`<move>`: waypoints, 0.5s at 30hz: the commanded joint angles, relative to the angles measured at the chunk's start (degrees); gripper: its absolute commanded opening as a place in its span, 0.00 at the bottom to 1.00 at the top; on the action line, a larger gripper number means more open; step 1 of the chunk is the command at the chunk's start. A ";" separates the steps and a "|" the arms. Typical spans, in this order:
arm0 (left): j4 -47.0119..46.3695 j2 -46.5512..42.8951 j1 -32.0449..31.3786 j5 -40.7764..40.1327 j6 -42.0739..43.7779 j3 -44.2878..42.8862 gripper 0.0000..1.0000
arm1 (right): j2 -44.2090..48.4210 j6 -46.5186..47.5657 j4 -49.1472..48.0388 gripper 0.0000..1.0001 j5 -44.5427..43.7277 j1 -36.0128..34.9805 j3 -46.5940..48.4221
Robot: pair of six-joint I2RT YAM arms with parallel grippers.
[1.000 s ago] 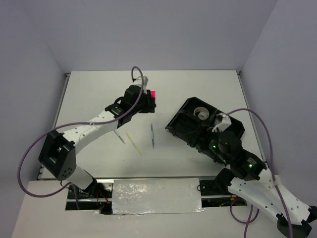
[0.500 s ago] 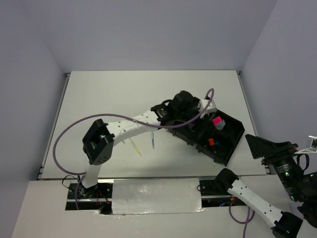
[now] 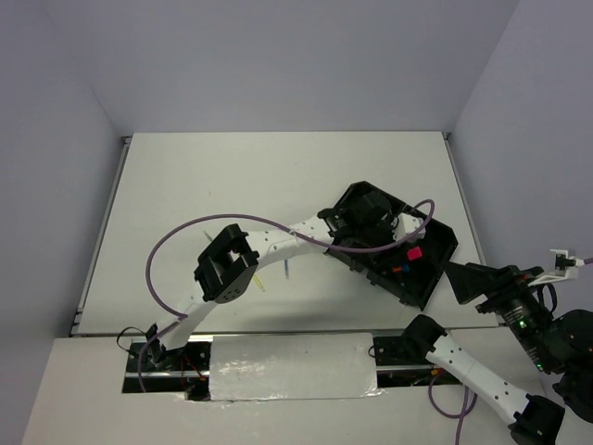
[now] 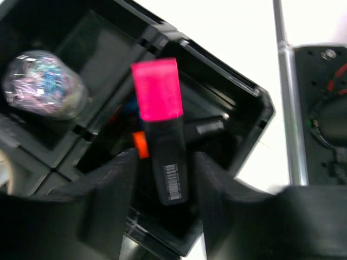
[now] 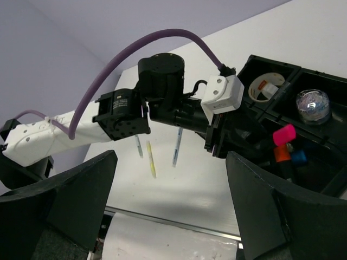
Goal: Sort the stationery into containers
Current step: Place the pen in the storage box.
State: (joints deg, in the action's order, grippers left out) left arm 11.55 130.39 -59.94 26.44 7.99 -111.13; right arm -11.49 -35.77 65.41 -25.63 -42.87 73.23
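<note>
Left end effector [image 4: 162, 179] reaches over the tray's [image 4: 255, 97] near-right compartment. Its jaws are parted just wider than the pink highlighter [image 4: 160, 130], which lies lengthwise between them, cap outward, above an orange highlighter [image 4: 140, 145]. Right end effector [image 5: 171, 195], wide open, hangs well apart, near right.

3 pens: grey pen [image 5: 138, 146], yellow pen [image 5: 150, 160], blue pen [image 5: 177, 146]. 3 highlighters: pink cap [image 5: 283, 134], orange cap [image 5: 281, 154], blue cap [image 5: 298, 158]. 1 tape roll [image 5: 252, 91]. 1 clip jar [image 5: 312, 104]. 1 tray [image 3: 443, 246].

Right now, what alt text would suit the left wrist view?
A pink-capped highlighter lies between the parted fingers of the left gripper, over a compartment of the black organizer tray. An orange cap shows beside it; a clear tub of colourful bits sits in another compartment.
</note>
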 commanded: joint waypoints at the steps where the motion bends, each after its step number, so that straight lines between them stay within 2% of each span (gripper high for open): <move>1: -4.59 -2.68 0.09 -2.44 1.68 0.91 0.62 | -1.26 1.93 -0.37 0.89 0.67 -0.28 -0.63; 5: -7.94 -6.18 0.09 -3.50 0.36 4.51 0.72 | -2.22 2.37 -1.42 0.89 1.10 -0.28 -0.99; 7: -9.17 -8.56 0.09 -3.67 0.01 5.48 0.99 | -2.49 2.81 -2.30 0.89 1.72 -0.28 -1.07; 9: -10.23 -10.49 0.09 -5.16 -0.43 6.62 0.99 | -2.58 2.81 -2.74 0.89 1.90 -0.28 -0.55; 12: -14.00 -15.94 1.14 -12.09 -2.88 11.18 0.99 | -3.10 3.68 -4.05 0.90 2.68 -0.19 -0.20; 15: -20.67 -25.59 4.47 -18.59 -8.24 20.32 0.99 | -3.89 6.05 -8.17 0.93 4.88 -0.28 -3.16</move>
State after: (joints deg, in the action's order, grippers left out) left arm 1.26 114.61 -58.72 15.05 4.32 -94.61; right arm -12.93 -33.04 63.42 -23.05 -42.87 72.27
